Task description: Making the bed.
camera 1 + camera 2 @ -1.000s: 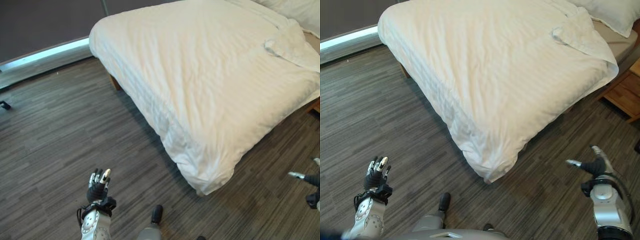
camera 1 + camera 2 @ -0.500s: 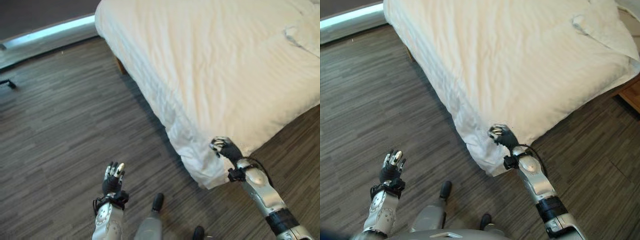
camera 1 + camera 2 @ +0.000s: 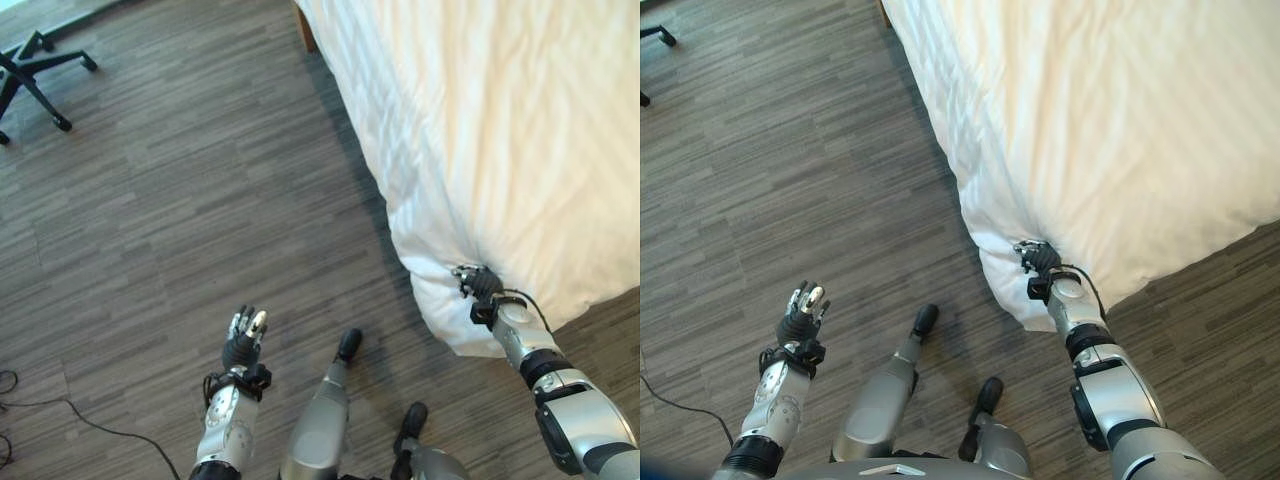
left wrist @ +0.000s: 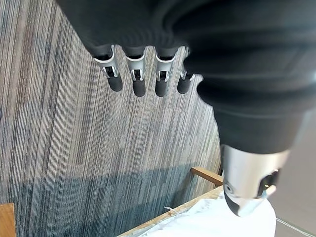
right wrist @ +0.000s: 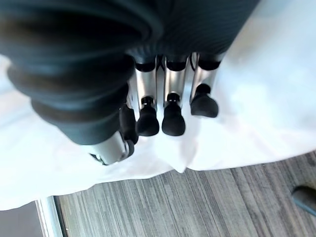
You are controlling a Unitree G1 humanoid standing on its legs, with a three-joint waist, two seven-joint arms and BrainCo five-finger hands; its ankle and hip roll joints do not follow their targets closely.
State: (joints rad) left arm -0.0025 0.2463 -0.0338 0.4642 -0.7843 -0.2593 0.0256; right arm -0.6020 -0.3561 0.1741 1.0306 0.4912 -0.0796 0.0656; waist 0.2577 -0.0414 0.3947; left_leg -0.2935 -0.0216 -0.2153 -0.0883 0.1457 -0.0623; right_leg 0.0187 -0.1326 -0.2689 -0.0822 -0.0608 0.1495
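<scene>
Now reaching into the white duvet (image 3: 520,150) corner: right hand (image 3: 478,284) newly arrived, fingers curled, pinching cloth. Ready for pulling straight. Left hand (image 3: 245,340) spread, idle.

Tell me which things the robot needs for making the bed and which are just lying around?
For the job:
white duvet, corner hanging toward the floor
right hand, at that corner
left hand, open over the floor

Just around:
black office chair base
wooden bed leg
</scene>
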